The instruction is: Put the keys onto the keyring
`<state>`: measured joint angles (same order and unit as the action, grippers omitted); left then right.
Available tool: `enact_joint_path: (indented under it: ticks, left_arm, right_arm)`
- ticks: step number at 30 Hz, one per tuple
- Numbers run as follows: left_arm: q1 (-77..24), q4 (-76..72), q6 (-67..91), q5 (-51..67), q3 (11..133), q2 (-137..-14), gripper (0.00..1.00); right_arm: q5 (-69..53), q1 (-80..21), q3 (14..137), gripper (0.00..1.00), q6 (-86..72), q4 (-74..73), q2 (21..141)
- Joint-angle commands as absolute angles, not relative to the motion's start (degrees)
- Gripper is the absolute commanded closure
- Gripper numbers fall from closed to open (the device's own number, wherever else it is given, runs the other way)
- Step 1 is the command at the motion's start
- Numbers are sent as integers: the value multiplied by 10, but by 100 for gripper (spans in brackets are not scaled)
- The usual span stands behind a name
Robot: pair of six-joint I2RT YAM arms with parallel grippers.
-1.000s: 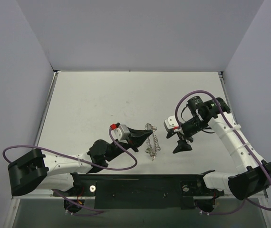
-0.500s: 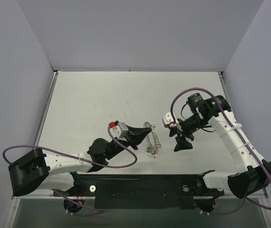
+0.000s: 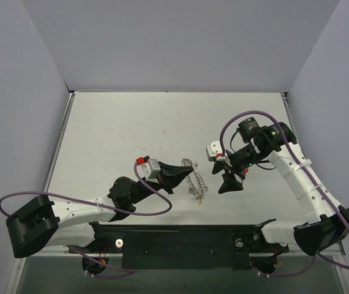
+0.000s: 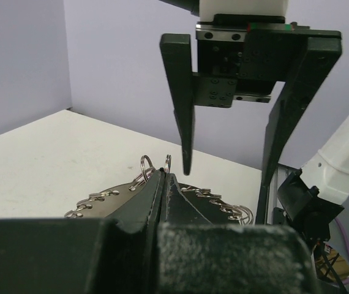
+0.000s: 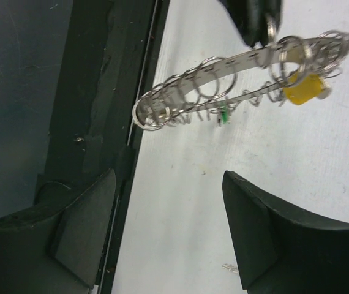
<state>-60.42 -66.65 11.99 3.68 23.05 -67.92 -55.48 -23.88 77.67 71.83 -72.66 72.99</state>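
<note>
The keyring [image 3: 196,184] is a silvery band strung with small rings, and my left gripper [image 3: 185,173] is shut on its upper end. In the left wrist view the shut fingertips [image 4: 164,176] pinch it, and the band [image 4: 110,196] droops to both sides. The right wrist view shows the keyring [image 5: 236,64] hanging above the table with a yellow-headed key [image 5: 306,89] and a green-headed key [image 5: 223,114] on it. My right gripper [image 3: 226,182] stands open just right of the keyring, nothing between its fingers [image 5: 82,233]. Its fingers [image 4: 182,110] hang right beyond the left fingertips.
A black rail [image 3: 180,236] runs along the near table edge, close under the keyring [image 5: 101,92]. A small silvery bit [image 5: 229,267] lies on the white table by the right finger. Purple cables loop over both arms.
My right gripper has moved left and slightly up, closer to the keyring. The left gripper has shifted a little left, still holding the keyring.
</note>
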Motion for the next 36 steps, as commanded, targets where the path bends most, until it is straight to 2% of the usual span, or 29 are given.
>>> enact_joint_path:
  ticks: [1,6,12,36]
  left_arm:
    - [-595,-714,134,96,236,-656,100]
    - [-595,-721,151,87,233,-659,100]
    - [-595,-744,167,91,236,-680,100]
    - [-595,-773,188,92,235,-700,100]
  right_arm:
    - [-568,-251,809,35,657,-669,745]
    - [-566,-273,839,39,601,-634,755]
    - [-584,-300,840,58,542,-596,748]
    - [-613,-325,816,86,506,-570,754]
